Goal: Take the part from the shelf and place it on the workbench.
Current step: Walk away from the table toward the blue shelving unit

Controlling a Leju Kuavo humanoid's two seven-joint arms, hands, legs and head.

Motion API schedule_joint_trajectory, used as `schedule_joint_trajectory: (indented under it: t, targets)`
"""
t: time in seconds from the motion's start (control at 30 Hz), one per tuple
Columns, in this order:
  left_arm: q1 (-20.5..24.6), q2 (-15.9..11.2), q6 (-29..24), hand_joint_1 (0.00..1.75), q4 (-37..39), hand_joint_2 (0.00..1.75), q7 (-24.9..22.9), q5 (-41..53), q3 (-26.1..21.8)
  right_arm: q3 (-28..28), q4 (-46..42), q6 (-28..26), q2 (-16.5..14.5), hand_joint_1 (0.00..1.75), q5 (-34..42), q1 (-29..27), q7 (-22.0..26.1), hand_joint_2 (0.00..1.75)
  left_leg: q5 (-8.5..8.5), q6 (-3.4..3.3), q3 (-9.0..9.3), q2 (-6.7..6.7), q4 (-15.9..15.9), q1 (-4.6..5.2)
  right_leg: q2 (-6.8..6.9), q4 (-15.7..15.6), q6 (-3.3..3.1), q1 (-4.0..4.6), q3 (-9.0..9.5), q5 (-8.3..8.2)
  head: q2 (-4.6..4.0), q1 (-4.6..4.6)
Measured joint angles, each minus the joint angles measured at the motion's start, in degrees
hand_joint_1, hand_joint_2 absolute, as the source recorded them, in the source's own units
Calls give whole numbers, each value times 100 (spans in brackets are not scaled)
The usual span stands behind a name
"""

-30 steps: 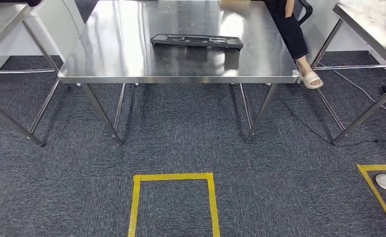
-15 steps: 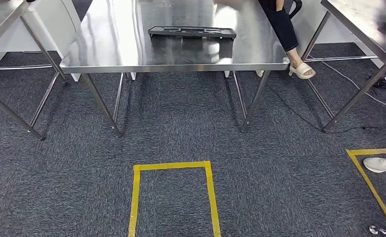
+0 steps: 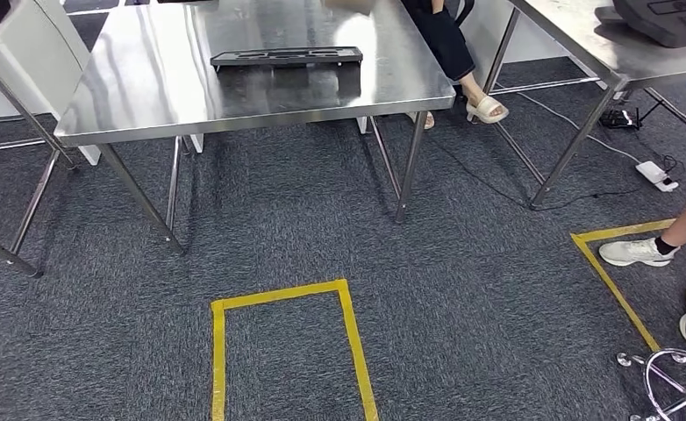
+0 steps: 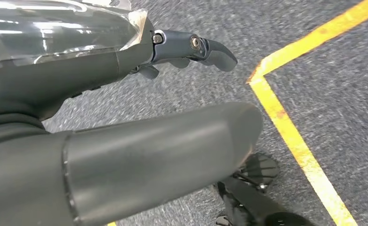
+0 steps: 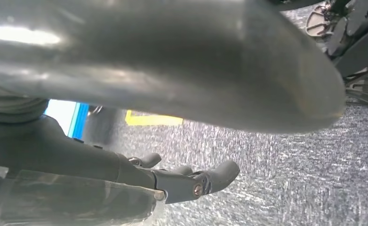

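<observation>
left hand (image 4: 125, 117): fingers (image 4: 210, 49) spread, nothing held, carpet (image 4: 342, 61) below
right hand (image 5: 149, 94): fingers (image 5: 205, 181) apart, nothing gripped
tray (image 3: 287, 58): laid flat on steel table (image 3: 146, 96), well away from both hands

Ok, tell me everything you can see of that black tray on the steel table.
The black tray is long, flat and low, of what looks like matt plastic, with shallow recesses moulded into its top. Nothing is visible in them. It lies flat on the steel table, around the middle, its long edge roughly parallel to the table's near edge. Its reflection shows in the tabletop. Nothing else touches it.
</observation>
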State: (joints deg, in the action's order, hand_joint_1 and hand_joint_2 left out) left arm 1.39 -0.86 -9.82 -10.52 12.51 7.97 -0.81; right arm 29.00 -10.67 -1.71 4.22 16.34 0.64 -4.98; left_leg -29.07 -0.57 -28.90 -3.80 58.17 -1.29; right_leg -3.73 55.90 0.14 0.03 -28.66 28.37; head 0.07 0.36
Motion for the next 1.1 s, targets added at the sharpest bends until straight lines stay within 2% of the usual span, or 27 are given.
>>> schedule_joint_trajectory:
  t: [0.03, 0.07, 0.1, 0.13, 0.2, 0.27, 0.3, 0.33, 0.37, 0.4, 0.43, 0.47, 0.5, 0.53, 0.57, 0.6, 0.63, 0.67, 0.73, 0.77, 0.8, 0.83, 0.87, 0.9, 0.97, 1.03, 1.1]
  targets:
    - [-1, -5, 4, 0, 0, 0, 1, -1, 2, 1, 0, 0, -3, 0, -4, 7, 4, 0, -22, -18, 29, -13, -73, 12, -54, 16, 34, 2, -47, -19, 1, -1]
    - [0, -6, 7, 0, -1, 0, 2, -3, 4, 1, 0, 0, -3, 0, -6, 10, 7, 0, -15, -38, 15, 50, -101, 18, -113, 19, 75, 4, -79, -44, 1, -5]
    - [5, -3, 9, 0, -2, 0, 2, -5, 8, 2, 2, 0, -1, 0, -6, 7, 8, 0, -2, -69, 10, 126, -142, 14, -114, 42, 109, 4, -111, -47, 1, -10]
    - [11, -1, 11, 0, -3, 0, 3, -7, 13, 2, 4, 1, -1, 0, -6, 4, 9, 0, 19, -105, 4, 196, -178, 3, -55, 121, 131, 6, -181, -11, 1, -4]
    - [11, 4, 24, 0, -4, 0, 4, -9, 21, 2, 9, 1, -2, 0, -8, 7, 12, 0, 62, -159, -12, 339, -229, -21, 158, 593, 128, 0, -436, 223, 1, 22]
    - [0, -1, 67, 0, -3, 0, 10, -17, 22, 2, 9, 1, -3, 0, -15, 13, 16, 0, 73, -171, -42, 490, -229, -17, 277, 1392, 134, -32, -837, 537, 1, 41]
    - [-4, 0, 98, 0, -2, 0, 17, -23, 22, 2, 9, 1, -1, 0, -18, 12, 19, 0, 76, -169, -51, 567, -227, -16, 294, 1667, 165, -55, -966, 614, 1, 40]
    - [-7, 1, 127, 0, -2, 0, 30, -30, 22, 3, 10, 1, 0, 0, -20, 6, 20, 0, 78, -165, -56, 642, -224, -18, 311, 1749, 219, -80, -993, 609, 1, 40]
    - [-7, 4, 150, 0, -3, 0, 45, -38, 22, 3, 11, 1, 2, 0, -22, -1, 21, 0, 78, -154, -53, 708, -223, -25, 341, 1542, 288, -105, -874, 501, 1, 40]
    - [-6, 7, 167, 0, -3, 0, 65, -49, 22, 4, 12, 1, 6, 0, -23, -5, 22, 0, 76, -136, -41, 771, -221, -34, 407, 1140, 360, -129, -654, 341, 1, 40]
    - [-5, 6, 175, 0, -3, 0, 83, -58, 22, 4, 12, 3, 7, 0, -25, -4, 25, 0, 71, -107, -27, 826, -217, -26, 543, 677, 411, -146, -409, 187, 1, 47]
    - [-5, 4, 178, 0, -3, 0, 97, -68, 22, 5, 13, 7, 9, 0, -28, 6, 30, 0, 60, -67, -13, 878, -211, -14, 663, 305, 426, -142, -212, 64, 1, 53]
    - [-4, -3, 175, 0, -3, 0, 107, -74, 22, 5, 13, 11, 9, 0, -32, 13, 36, 0, 54, -24, 3, 926, -208, 5, 744, 94, 404, -134, -116, -3, 1, 45]
    - [0, -9, 173, 0, -3, 0, 111, -78, 22, 6, 13, 15, 8, 0, -35, 19, 43, 0, 48, 17, 18, 973, -209, 22, 776, 26, 365, -118, -100, -24, 0, 41]
    - [5, -11, 170, 0, -4, 0, 112, -81, 22, 7, 14, 18, 10, 0, -37, 20, 47, 0, 43, 54, 35, 1024, -216, 21, 717, 38, 315, -101, -124, -35, 1, 29]
    - [12, -11, 169, 0, -6, 0, 112, -84, 22, 7, 14, 18, 10, 0, -38, 17, 50, 0, 31, 93, 48, 1037, -215, 6, 651, 43, 264, -126, -134, -46, 1, 17]
    - [19, -9, 167, 0, -8, 0, 112, -86, 22, 7, 15, 17, 8, 0, -39, 18, 51, 0, -27, 126, 37, 963, -166, -13, 594, 40, 223, -145, -130, -59, 1, 15]
    - [23, -7, 164, 0, -9, 0, 112, -89, 22, 7, 15, 17, 5, 0, -39, 20, 51, 0, -154, 147, -22, 830, -15, -28, 538, 35, 168, -164, -128, -77, 1, 8]
    - [20, -7, 154, 0, -9, 0, 111, -98, 22, 7, 15, 17, -1, 0, -40, 26, 54, 0, -567, 152, -323, 505, 656, -37, 428, 34, 85, -160, -149, -110, 0, -2]
    - [10, -8, 149, 0, -7, 0, 107, -104, 22, 7, 15, 17, 0, 0, -42, 27, 54, 0, -761, 142, -517, 423, 1068, -35, 367, 36, 53, -139, -165, -122, 1, -3]
    - [-2, -8, 144, 0, -5, 0, 98, -108, 22, 7, 16, 17, 1, 0, -47, 25, 55, 0, -861, 133, -674, 386, 1387, -34, 293, 38, 39, -118, -175, -129, 0, -3]
    - [-15, -7, 143, 0, -3, 0, 89, -111, 22, 7, 16, 17, 2, 0, -54, 23, 55, 0, -847, 121, -752, 371, 1525, -35, 215, 41, 34, -101, -177, -132, 0, -2]
    - [-26, -5, 143, 0, -1, 0, 80, -112, 22, 7, 17, 18, 3, 0, -62, 20, 55, 0, -713, 106, -721, 360, 1427, -35, 136, 45, 31, -90, -173, -135, 1, -3]
    - [-32, -3, 143, 0, 0, 0, 75, -111, 22, 8, 17, 18, 2, 0, -69, 20, 55, 0, -500, 86, -601, 327, 1141, -36, 55, 50, 32, -83, -164, -135, 0, -3]
    - [-36, -6, 143, 0, 4, 0, 74, -111, 22, 10, 17, 18, -4, 0, -75, 30, 55, 0, -113, 40, -273, 108, 379, -46, -87, 82, 46, -58, -170, -129, 0, -2]
    - [-33, -10, 143, 0, 9, 0, 73, -107, 23, 11, 17, 18, -8, 0, -76, 45, 56, 0, -3, 11, -124, -37, -2, -31, -212, 113, 99, -43, -231, -135, 1, 3]
    - [-24, -8, 143, 0, 9, 0, 72, -97, 25, 11, 19, 18, -5, 0, -76, 35, 57, 0, 0, -33, -125, 58, -40, -1, -314, 116, 177, -61, -313, -158, 1, 5]
